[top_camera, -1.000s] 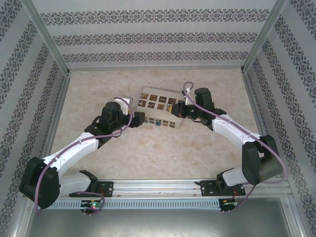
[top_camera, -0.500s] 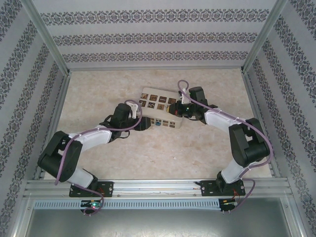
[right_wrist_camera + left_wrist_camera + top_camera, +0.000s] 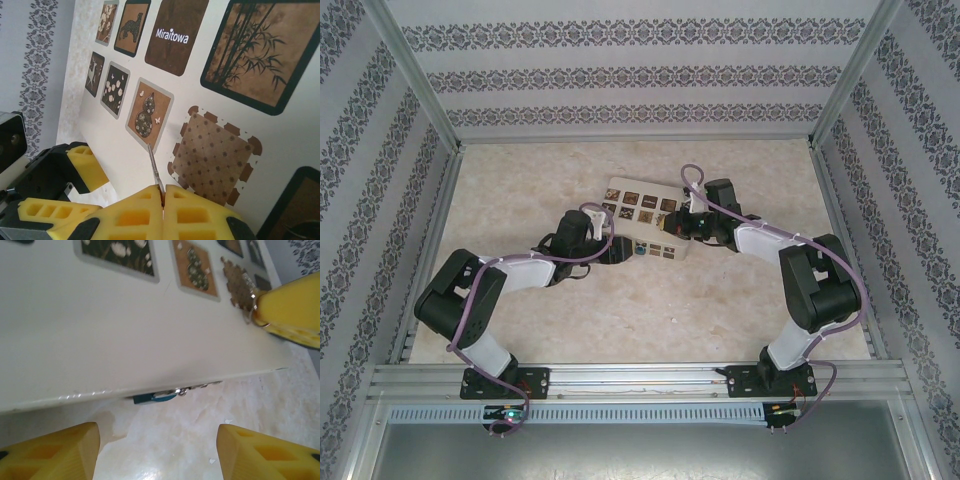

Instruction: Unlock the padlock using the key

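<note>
One padlock (image 3: 155, 398), one key (image 3: 154, 167), one box (image 3: 125, 340)

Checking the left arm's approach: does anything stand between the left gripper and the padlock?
Nothing visible does. In the left wrist view, bare table lies between the open left gripper and the padlock, which peeks from under the cream box's near edge. The shut right gripper holds the key over the box.

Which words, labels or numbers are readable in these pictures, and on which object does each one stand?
"Miraitowa": white letters on a dark brown square on the cream box, right wrist view.
The bamboo square and the gourd square carry pictures, no words.
In the top view the squares are too small to read.
</note>
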{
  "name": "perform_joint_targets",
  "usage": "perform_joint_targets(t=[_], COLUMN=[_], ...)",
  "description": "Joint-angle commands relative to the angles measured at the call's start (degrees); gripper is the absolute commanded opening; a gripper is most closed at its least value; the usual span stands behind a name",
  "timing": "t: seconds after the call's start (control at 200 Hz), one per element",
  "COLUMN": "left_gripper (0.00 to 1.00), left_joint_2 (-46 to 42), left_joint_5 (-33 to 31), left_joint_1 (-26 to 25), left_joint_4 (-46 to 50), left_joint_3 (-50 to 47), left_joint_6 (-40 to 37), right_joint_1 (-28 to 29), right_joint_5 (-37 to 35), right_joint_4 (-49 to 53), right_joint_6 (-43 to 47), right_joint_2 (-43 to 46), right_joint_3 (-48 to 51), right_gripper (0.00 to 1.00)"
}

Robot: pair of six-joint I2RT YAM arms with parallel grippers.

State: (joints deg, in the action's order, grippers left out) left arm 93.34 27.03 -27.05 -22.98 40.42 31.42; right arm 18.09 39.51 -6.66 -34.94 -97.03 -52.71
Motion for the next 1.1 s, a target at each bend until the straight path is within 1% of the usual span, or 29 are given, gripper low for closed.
perform_joint_targets(t=[0.0, 0.15, 0.395, 0.5, 0.625, 0.864, 1.094], left_gripper=[0.62, 0.6, 0.59, 0.56, 0.56, 0.56, 0.54], left_joint_2=[0.8, 1.5, 2.6, 3.3, 4.1, 6.9, 8.8], left_joint_5=[1.2, 1.2, 1.5, 2.1, 1.8, 1.8, 1.4], left_joint_1=[-0.6, -0.6, -0.6, -0.5, -0.6, -0.6, -0.6], left_joint_4=[-5.1, -5.4, -7.0, -7.0, -7.2, -11.7, -15.2], left_joint_3=[0.3, 0.2, -0.6, -0.5, -0.9, -1.7, -2.8], left_joint_6=[0.7, -0.2, -0.2, 0.0, 0.0, 1.0, 2.1], right_joint_1=[0.1, 1.3, 3.3, 4.1, 4.4, 4.4, 4.4], right_joint_5=[1.2, 2.1, 1.5, 1.2, 0.4, 0.3, -0.1], right_joint_4=[0.0, -2.5, -5.1, -5.2, -5.3, -5.3, -5.3], right_joint_6=[0.1, -1.8, -4.1, -4.4, -4.6, -4.6, -4.5], right_joint_2=[-1.4, -1.3, -1.8, -1.7, -1.6, -1.8, -1.3], right_joint_3=[3.0, 4.9, 6.4, 6.4, 6.7, 6.8, 7.2], right_gripper=[0.0, 0.0, 0.0, 0.0, 0.0, 0.0, 0.0])
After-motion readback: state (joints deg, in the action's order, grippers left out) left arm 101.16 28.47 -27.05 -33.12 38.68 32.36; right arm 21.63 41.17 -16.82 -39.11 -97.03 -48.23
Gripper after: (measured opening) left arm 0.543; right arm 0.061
